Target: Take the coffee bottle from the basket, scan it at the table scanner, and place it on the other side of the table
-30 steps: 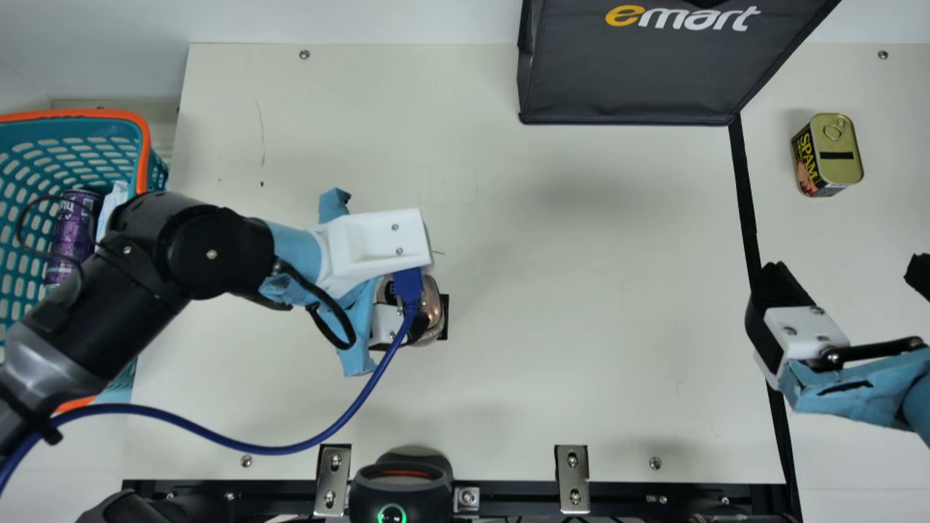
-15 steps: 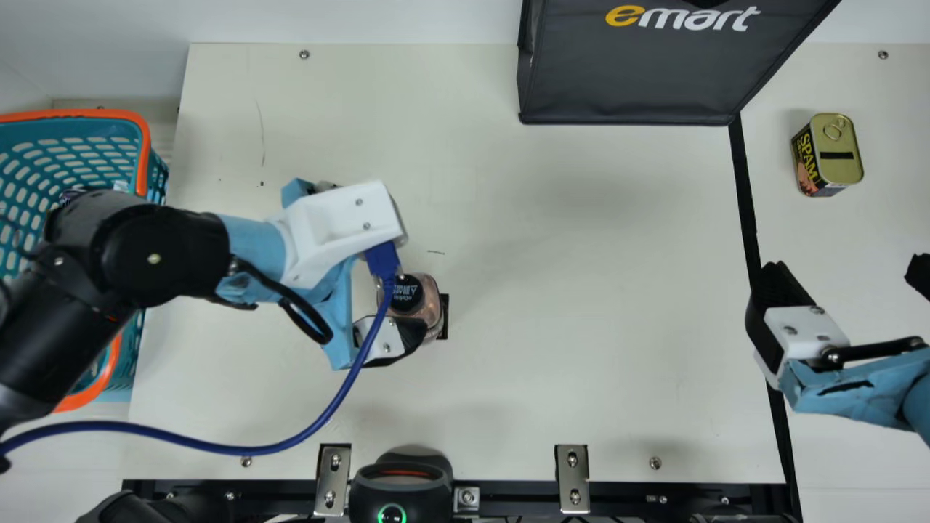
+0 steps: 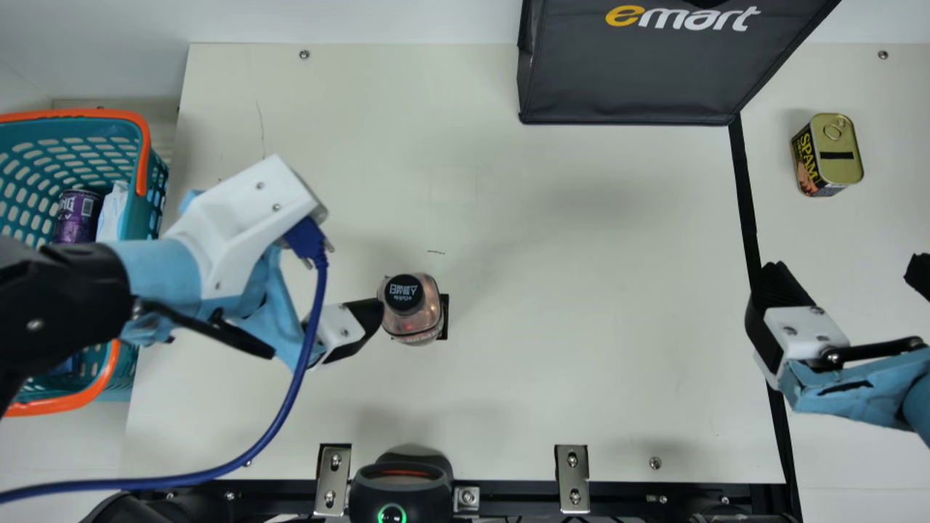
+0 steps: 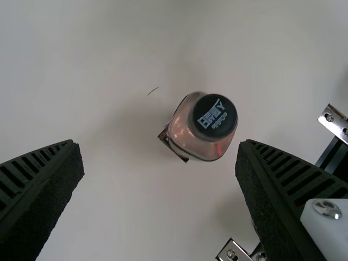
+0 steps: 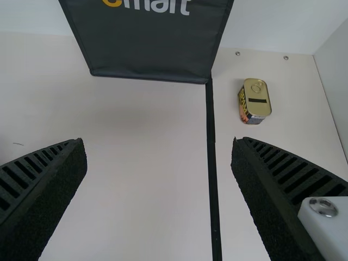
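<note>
Hovering, left claw (image 3: 349, 272) spread above the table (image 3: 552, 363).
Bottle (image 3: 413, 319) upright on the tabletop over a dark square (image 3: 445, 330), red glint in it, near the claw, not gripped; basket (image 3: 138, 145) on the left, purple can (image 3: 76, 218) inside; right claw (image 3: 846, 272) spread too, on the right; tin (image 3: 841, 152) beyond it, dark bag (image 3: 632, 73) at the far side.

The main view's edges cut off basket (image 3: 94, 114) and dark bag (image 3: 632, 80).

Coffee bottle (image 3: 418, 324) — see-through, coppery, black cap (image 3: 403, 292) on — upright on cream table (image 3: 581, 290)
</note>
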Motion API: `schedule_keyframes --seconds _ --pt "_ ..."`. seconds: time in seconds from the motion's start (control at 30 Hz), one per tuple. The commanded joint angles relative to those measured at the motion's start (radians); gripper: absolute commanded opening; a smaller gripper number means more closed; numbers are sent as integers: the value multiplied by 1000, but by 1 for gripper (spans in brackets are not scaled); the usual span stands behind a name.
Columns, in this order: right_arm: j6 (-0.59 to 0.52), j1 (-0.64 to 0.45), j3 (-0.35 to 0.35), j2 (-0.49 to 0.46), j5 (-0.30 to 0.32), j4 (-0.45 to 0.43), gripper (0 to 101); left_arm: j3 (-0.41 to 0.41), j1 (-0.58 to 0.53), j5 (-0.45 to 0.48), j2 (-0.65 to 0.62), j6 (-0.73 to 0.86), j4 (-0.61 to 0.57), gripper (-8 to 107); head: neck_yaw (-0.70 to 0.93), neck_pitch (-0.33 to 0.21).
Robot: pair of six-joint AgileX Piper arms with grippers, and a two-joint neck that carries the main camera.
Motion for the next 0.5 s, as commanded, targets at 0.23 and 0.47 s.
schedule_keyframes --seconds 0.23,0.47 --pt "0 0 0 0 0 0 95 -18 -44 66 -51 -356 128 90 2 -30" --pt "0 0 0 0 0 0 95 -48 -168 84 -33 -600 237 90 2 -30"
